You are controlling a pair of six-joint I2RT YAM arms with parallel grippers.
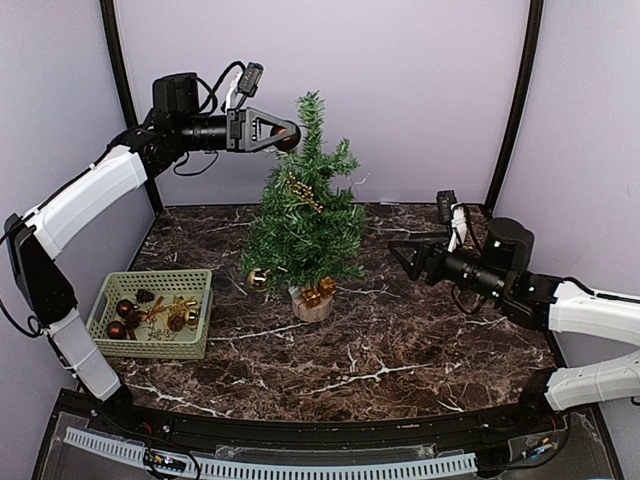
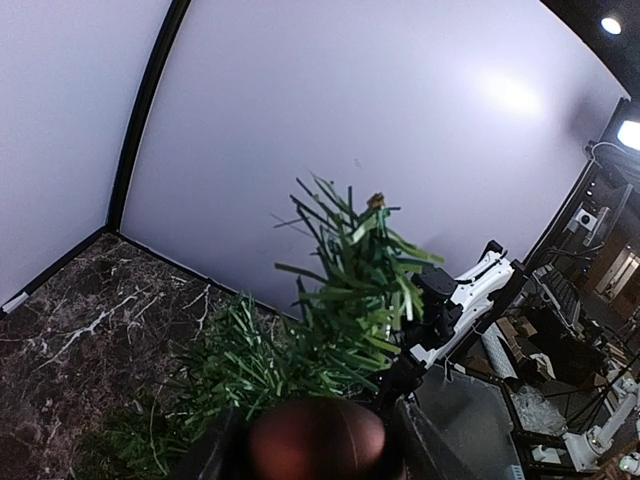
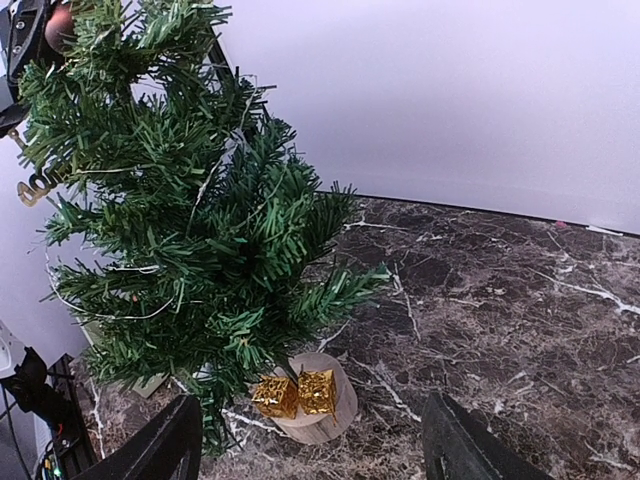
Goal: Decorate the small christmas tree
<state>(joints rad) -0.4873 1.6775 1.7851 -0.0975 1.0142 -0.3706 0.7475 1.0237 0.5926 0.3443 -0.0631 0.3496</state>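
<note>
**Left hand at the treetop with a bauble; tree unsupported.**

The tree point(image 1: 305, 215) stands upright mid-tabletop point(image 1: 400, 345) on its stump, with gold ornaments point(image 1: 318, 292) hanging low on it. The left hand point(image 1: 281, 134) grips a dark red bauble point(image 2: 318, 440) against the upper branches; whether any loop has caught a branch cannot be told. The right hand point(image 1: 402, 258) hangs open to the tree's right, near it but not touching. Judged risks: a sideways push high on the thin top could tip the tree, since nothing steadies it. Letting go before the bauble is caught would probably drop it through the branches, knock the lower ornaments, and let it roll across the tabletop.
</note>
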